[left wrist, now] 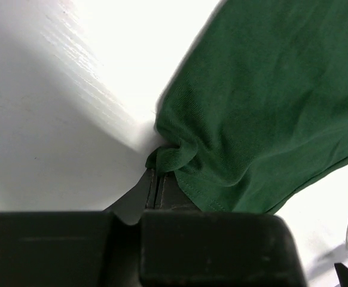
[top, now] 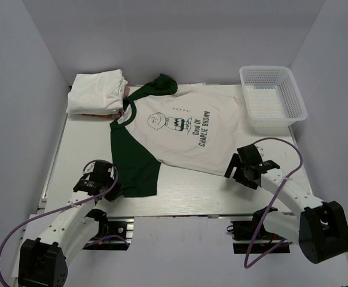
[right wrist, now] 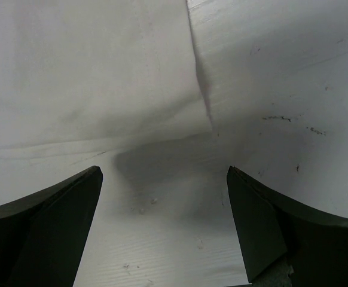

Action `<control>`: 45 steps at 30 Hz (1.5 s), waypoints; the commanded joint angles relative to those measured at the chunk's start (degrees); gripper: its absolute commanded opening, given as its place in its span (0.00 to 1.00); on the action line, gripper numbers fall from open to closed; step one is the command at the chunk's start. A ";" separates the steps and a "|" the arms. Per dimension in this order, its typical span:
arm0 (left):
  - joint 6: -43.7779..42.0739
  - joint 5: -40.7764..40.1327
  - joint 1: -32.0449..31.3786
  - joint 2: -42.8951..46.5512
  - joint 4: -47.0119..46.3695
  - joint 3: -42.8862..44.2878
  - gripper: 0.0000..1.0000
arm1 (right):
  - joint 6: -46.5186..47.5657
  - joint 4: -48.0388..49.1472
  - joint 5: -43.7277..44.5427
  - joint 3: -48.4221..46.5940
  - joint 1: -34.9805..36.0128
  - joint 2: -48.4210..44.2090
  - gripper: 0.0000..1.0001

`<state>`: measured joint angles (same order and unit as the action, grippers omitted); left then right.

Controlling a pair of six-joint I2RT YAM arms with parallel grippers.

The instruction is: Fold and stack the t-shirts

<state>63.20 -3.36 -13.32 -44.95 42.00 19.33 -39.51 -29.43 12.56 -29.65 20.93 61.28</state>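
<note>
Top view: high above near edge, looking down on desk. Wrist views: close, low; share t-shirt edges with top.

Spread t-shirt between folded stack and basket

A soft cream-white t-shirt with dark green sleeves lies spread flat on its back, cartoon face and black words up, neck to the left. Its far green sleeve is bunched at the edge. Far left sits a pile of folded white cloth t-shirts, with an orange-pink one underneath.
</note>
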 commanded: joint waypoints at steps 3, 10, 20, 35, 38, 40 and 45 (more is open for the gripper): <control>-2.99 0.98 -0.21 0.56 -2.18 -0.26 0.00 | -1.80 7.45 0.80 0.64 -0.80 4.29 0.90; -4.31 0.98 -0.21 3.20 -0.44 0.35 0.00 | -3.65 13.87 2.82 2.75 -1.68 7.19 0.71; -5.02 14.69 -0.21 4.34 2.27 -2.90 0.00 | -4.53 8.63 3.53 4.16 -2.03 3.87 0.00; -13.01 24.96 -0.21 9.89 5.58 6.50 0.00 | -1.10 -0.72 -4.38 3.73 -1.68 -8.37 0.00; -13.63 26.03 -0.21 3.74 -4.97 9.30 0.00 | 0.74 2.70 -6.31 1.27 -1.50 -5.03 0.00; -13.63 27.08 -0.21 1.19 -12.94 11.59 0.00 | 1.53 2.97 -5.70 -0.14 -1.50 -3.80 0.00; -13.63 25.86 -0.21 -8.89 -23.97 18.01 0.00 | 3.12 2.45 -1.31 -5.76 -1.68 -2.13 0.00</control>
<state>50.39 22.33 -13.37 -50.15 29.17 32.80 -38.28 -29.45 9.15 -30.89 19.20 58.83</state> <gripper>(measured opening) 0.022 0.013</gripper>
